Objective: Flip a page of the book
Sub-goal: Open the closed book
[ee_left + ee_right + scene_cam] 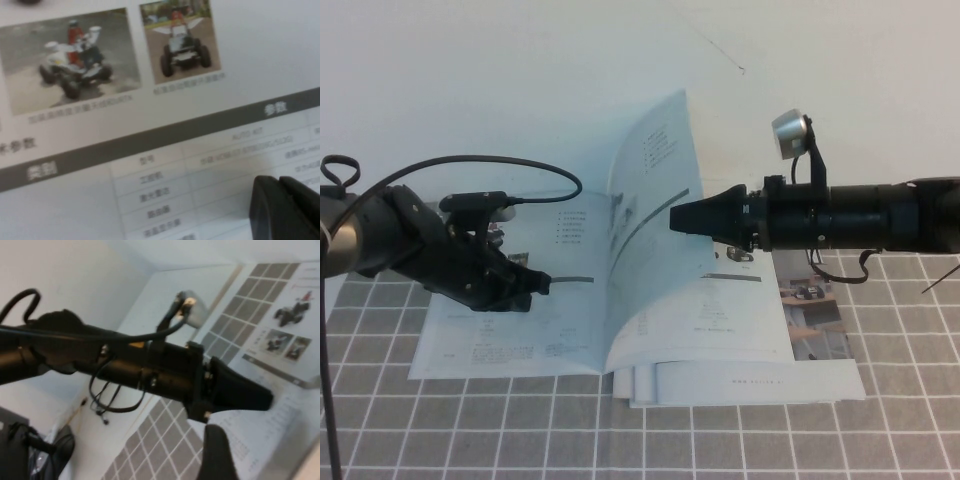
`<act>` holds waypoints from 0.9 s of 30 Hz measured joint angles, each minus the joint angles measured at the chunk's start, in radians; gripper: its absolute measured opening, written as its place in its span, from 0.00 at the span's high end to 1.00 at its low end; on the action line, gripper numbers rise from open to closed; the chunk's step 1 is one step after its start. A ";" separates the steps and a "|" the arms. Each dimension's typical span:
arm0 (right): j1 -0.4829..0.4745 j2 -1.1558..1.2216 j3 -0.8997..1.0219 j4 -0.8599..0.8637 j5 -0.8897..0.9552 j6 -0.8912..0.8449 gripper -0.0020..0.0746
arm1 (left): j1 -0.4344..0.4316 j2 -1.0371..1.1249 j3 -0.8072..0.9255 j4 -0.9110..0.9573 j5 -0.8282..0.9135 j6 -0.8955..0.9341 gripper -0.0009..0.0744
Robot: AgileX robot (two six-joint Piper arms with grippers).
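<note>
**Page standing mid-turn, right tool in front of it**

Nearest the camera lies the grid-patterned desk (pixel 470 430), and on it the open book (pixel 500 345), with loose sheets poking out under its right half. The left tool (pixel 525 285) rests low on the left-hand leaf; in the left wrist view its dark fingertips (pixel 285 207) sit pressed together, gripping nothing, just above a grey-barred table and below two small photos of wheeled robots. Its job looks to be pinning that side flat.

Further back, the page (pixel 655 200) stands nearly upright from the spine, curling rightward at its top edge. The right tool (pixel 685 217) reaches in from the right at mid-height and meets the page's near face. Its tapered tip looks closed to a point, though whether it pinches the sheet's edge or merely pushes against it is hard to tell from here.

The turn seems roughly half done. To finish well, the right tool should sweep leftward and down in an arc about the spine, keeping light contact so the glossy sheet neither buckles nor slips back. The left tool sits where the page will land, so it should lift clear in time, yet not so early that the book shifts.
</note>
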 joint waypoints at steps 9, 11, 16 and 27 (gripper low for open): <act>0.017 0.000 -0.002 0.000 0.040 0.026 0.40 | -0.002 -0.066 0.000 -0.108 0.097 0.130 0.99; 0.018 0.000 -0.002 0.000 0.048 0.028 0.40 | -0.005 -0.121 0.000 -0.110 0.120 0.179 0.99; 0.024 0.000 -0.010 0.000 0.057 0.082 0.40 | -0.042 -0.284 0.000 -0.108 0.168 0.292 0.99; 0.024 0.000 -0.076 -0.002 0.057 0.127 0.40 | -0.277 -0.529 0.000 0.050 0.321 0.358 0.99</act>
